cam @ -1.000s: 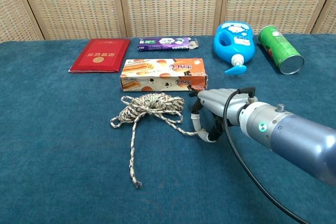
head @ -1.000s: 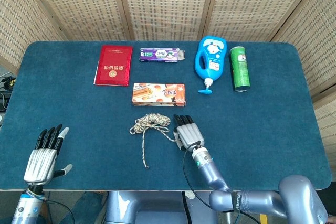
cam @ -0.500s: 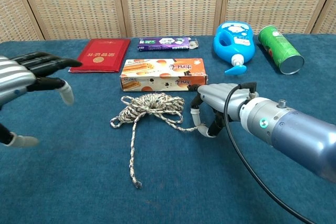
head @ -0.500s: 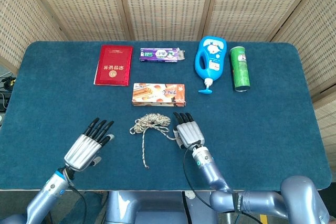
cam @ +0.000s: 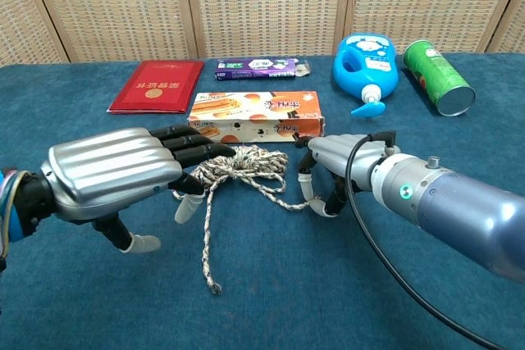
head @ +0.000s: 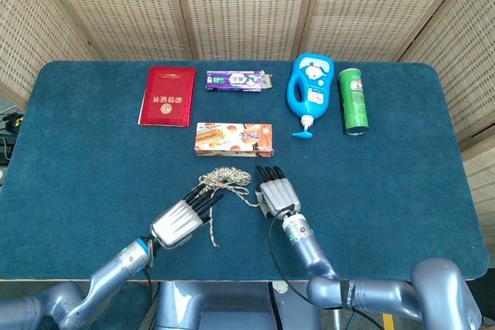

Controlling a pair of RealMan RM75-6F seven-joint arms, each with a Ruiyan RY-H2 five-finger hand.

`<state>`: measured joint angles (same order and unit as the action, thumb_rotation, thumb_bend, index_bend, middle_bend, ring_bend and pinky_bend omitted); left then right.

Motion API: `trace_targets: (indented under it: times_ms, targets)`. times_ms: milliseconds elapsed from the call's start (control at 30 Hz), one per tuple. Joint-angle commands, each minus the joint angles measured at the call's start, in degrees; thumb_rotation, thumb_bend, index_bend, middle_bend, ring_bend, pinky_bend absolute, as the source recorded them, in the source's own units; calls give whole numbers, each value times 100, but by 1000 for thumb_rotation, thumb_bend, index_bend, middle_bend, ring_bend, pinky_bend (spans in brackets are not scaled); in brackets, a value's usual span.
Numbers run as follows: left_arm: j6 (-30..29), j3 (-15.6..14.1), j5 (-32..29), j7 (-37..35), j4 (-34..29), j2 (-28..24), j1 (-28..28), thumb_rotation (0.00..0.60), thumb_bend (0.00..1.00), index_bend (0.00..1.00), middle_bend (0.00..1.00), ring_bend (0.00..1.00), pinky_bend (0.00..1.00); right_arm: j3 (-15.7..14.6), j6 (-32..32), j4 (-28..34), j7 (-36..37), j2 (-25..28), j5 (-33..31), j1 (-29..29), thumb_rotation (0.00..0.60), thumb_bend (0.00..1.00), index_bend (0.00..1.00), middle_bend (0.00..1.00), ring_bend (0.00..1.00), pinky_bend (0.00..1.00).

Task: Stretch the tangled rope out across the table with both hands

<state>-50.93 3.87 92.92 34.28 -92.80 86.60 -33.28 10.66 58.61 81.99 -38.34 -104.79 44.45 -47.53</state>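
Movement on the left: the left hand (head: 179, 222) has swept in from the table's near edge, fingers straight and apart, holding nothing, tips now at the rope (head: 221, 181). The right hand (head: 278, 195) stays pinched on the rope's right end, in front of the snack box (head: 233, 138). Left-side grasp looks next.
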Motion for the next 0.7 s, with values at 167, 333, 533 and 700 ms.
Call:
trace_targets:
  times_ms: [167,333,533,700]
  targets:
    - [246,19,-366,193,208,318,-228,600,264,513,0,0,0,2,-78,-35,14,-11,-27,-18,600,452,619,0,0,0]
    - [341,-1,-558,301,266,484,-352,600,305,516,0,0,0,6,-101,-72,-2,-36,-56,-37,600,452,619,0,0,0]
    - [389,-40,-700,461,322,626,-467,600,305,515,0,0,0,14,-116,-100,-3,-60,-66,-53,600,451,620,0,0,0]
    - [471,-107,-904,583,438,788,-562,600,307,516,0,0,0,16,-138,-162,9,-85,-77,-63,600,452,622,0,0,0]
